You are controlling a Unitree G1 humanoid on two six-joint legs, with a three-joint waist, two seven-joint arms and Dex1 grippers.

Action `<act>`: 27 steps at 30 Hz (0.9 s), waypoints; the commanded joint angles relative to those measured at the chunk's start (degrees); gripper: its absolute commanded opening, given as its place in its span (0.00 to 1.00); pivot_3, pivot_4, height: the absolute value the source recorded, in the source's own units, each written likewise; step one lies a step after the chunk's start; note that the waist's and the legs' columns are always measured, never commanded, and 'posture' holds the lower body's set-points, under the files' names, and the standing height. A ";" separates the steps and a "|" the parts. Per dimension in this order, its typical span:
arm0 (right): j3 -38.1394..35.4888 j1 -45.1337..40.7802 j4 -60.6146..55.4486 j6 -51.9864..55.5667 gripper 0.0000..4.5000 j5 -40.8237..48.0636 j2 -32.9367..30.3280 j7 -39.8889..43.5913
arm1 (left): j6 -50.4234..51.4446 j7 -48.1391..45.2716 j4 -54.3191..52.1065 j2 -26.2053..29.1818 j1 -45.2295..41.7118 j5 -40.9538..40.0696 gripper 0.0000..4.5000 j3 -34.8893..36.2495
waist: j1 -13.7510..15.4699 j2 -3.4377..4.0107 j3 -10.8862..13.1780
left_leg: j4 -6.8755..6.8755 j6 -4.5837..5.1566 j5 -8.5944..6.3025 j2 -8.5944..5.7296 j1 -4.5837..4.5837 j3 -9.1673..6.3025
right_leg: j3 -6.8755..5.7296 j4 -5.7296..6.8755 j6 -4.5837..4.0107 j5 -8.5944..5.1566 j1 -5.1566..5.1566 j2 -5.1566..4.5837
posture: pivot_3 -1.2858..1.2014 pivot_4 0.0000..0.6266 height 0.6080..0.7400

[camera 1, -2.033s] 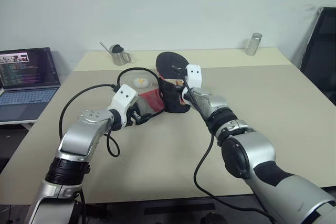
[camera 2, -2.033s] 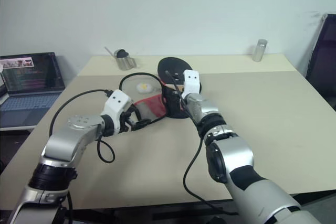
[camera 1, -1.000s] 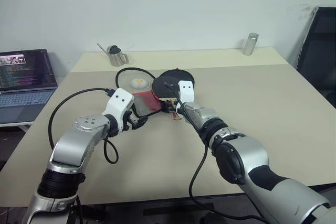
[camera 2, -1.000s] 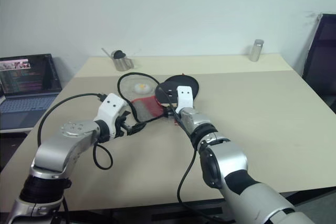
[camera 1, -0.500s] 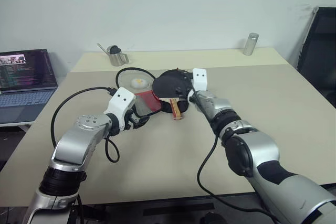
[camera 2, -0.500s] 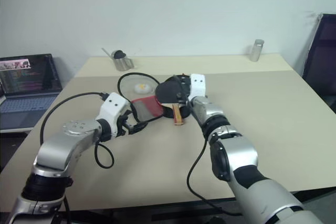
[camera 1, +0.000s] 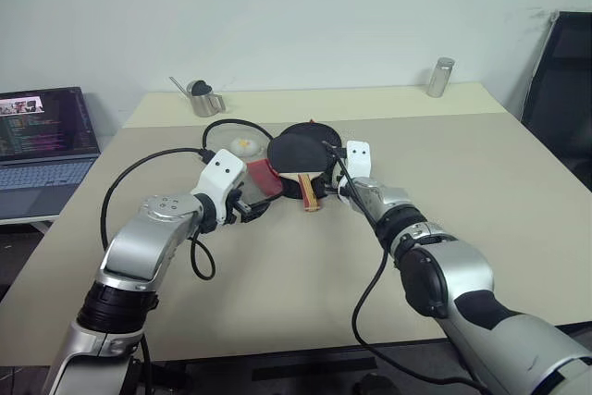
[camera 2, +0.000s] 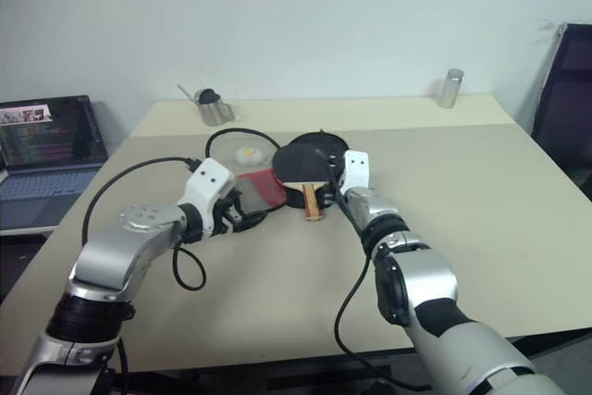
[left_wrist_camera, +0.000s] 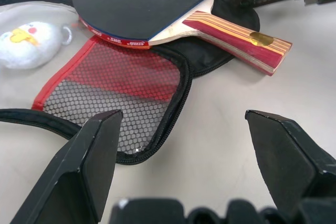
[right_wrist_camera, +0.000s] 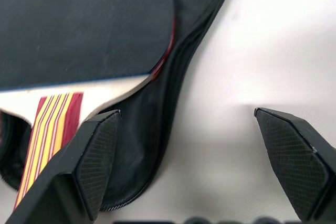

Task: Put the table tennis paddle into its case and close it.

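The table tennis paddle (camera 1: 298,153) lies black face up on the black half of the open case (right_wrist_camera: 195,35). Its striped wooden handle (left_wrist_camera: 236,38) sticks out over the case's edge toward me. The case's red mesh flap (left_wrist_camera: 118,90) lies folded open on the paddle's left side, with the white-yellow plush charm (camera 1: 244,145) behind it. My left gripper (camera 1: 252,203) stands open and empty just short of the mesh flap. Beside the paddle's right edge, my right gripper (camera 1: 335,168) is open, holding nothing, with one finger (right_wrist_camera: 97,156) next to the handle.
The case's black zippered rim loops around the charm. A metal cup (camera 1: 205,97) stands at the table's back left, a metal canister (camera 1: 437,78) at the back right. A laptop (camera 1: 46,136) sits on a side table at the left, a black chair (camera 1: 560,90) at the right.
My right gripper has drawn off the paddle to the right, and the paddle now lies flat on the open case. The left gripper has stayed beside the mesh flap.
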 commanded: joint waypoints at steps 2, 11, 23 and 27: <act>0.87 0.50 -0.61 0.40 1.00 -0.68 1.21 -0.46 | -0.44 0.08 -1.83 0.72 -0.29 0.57 0.91 0.48 | 0.00 0.00 -0.02 | 0.00 0.00 0.00 0.00 0.01 0.00 | 0.00 0.01 0.00 0.00 0.00 0.00 | 0.52 0.24 1.00; 1.51 1.67 -0.39 0.93 0.33 -1.09 2.85 -0.56 | 0.13 0.65 -2.64 1.52 0.63 0.91 0.91 1.40 | -0.15 0.00 -0.06 | 0.00 0.00 0.00 0.03 0.11 0.03 | 0.04 0.03 -0.03 0.02 0.04 0.04 | 0.52 0.24 1.00; 1.65 -0.52 -1.35 1.31 0.00 -0.86 3.22 1.24 | -1.31 1.26 -0.43 1.38 0.06 1.59 0.91 1.41 | -0.11 -0.01 -0.08 | 0.01 -0.02 0.01 0.04 0.12 0.01 | 0.03 0.03 -0.05 0.03 0.05 0.05 | 0.52 0.24 1.00; 2.06 -0.64 -1.72 1.70 0.00 -1.17 2.81 2.20 | -1.62 1.37 -0.10 1.30 0.07 1.57 0.91 1.38 | -0.11 -0.01 -0.08 | 0.00 -0.02 0.01 0.04 0.12 0.01 | 0.02 0.03 -0.05 0.03 0.04 0.06 | 0.52 0.24 1.00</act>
